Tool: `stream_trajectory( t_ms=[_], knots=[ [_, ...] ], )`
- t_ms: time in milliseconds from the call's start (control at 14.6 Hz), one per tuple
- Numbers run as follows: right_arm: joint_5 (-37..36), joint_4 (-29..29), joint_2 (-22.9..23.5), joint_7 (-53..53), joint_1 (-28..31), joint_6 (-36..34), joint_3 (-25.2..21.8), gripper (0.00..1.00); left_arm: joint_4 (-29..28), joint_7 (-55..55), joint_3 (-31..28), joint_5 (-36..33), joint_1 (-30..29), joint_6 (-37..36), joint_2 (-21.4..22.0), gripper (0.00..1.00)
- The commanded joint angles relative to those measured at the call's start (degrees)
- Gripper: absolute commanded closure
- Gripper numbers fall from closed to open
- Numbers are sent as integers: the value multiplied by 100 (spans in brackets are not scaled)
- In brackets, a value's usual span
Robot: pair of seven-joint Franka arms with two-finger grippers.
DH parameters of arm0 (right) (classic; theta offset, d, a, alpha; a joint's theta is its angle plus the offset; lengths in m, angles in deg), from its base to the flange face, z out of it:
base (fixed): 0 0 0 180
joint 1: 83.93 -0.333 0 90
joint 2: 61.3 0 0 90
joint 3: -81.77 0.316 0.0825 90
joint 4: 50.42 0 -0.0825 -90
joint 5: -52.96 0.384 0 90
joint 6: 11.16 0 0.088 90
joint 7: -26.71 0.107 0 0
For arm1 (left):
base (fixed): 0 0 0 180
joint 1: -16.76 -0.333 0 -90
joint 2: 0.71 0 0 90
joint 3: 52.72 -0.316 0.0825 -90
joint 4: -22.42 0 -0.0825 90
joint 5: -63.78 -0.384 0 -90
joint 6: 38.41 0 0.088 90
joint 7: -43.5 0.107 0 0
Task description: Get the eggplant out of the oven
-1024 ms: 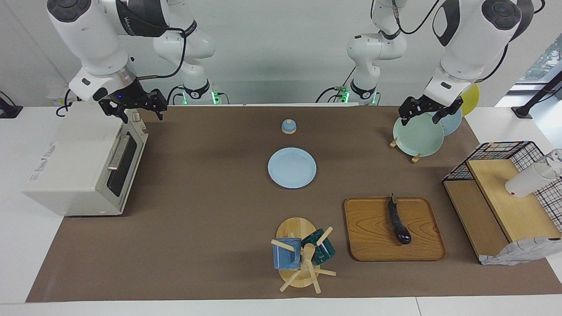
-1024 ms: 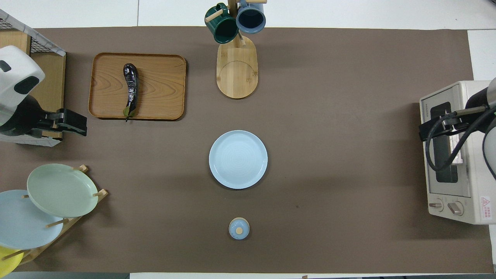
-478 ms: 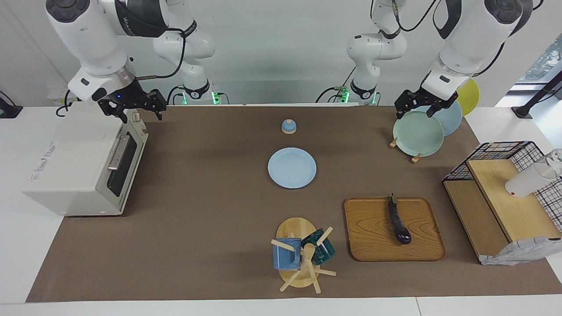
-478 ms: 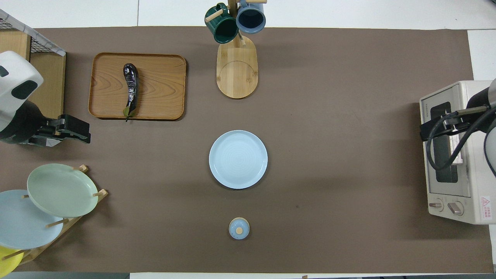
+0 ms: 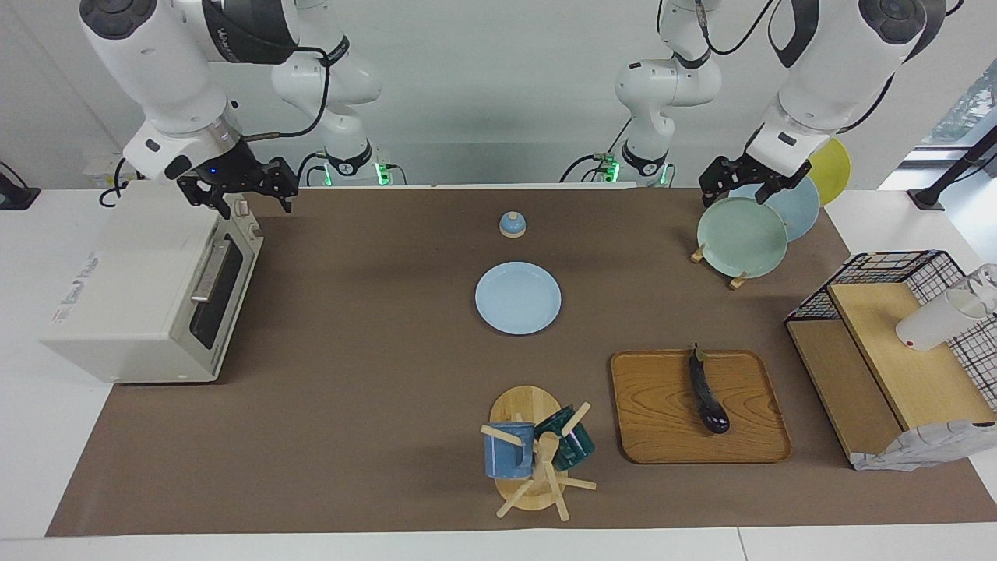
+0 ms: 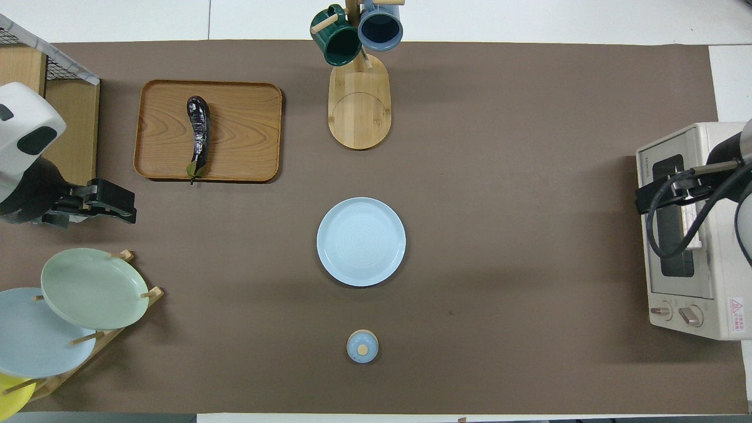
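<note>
The eggplant (image 5: 707, 393) lies dark and glossy on a wooden tray (image 5: 662, 425), outside the oven; it also shows in the overhead view (image 6: 198, 136). The cream-white oven (image 5: 132, 296) stands at the right arm's end of the table with its glass door shut (image 6: 675, 235). My right gripper (image 5: 249, 204) hangs open and empty over the middle of the oven's door side. My left gripper (image 5: 736, 195) hangs open and empty in the air above the plate rack (image 5: 744, 238).
A light blue plate (image 5: 518, 298) lies mid-table, with a small blue lid (image 5: 512, 224) nearer to the robots. A mug tree (image 5: 533, 456) with two mugs stands beside the tray. A black wire basket shelf (image 5: 896, 343) stands at the left arm's end.
My left gripper has risen a little and drawn back toward the robots over the plate rack. My right gripper, the eggplant and the oven have stayed still.
</note>
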Motion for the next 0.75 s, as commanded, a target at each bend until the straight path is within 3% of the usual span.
stream_trajectory(
  t_ms=[0,683],
  knots=[
    [154,-54,-82,81,81,6,27,0,-43,-53,16,80,-31,-89,101,0],
    [145,-45,-117,63,73,24,36,0,-61,-9,24,133,-57,51,109,0]
  ],
)
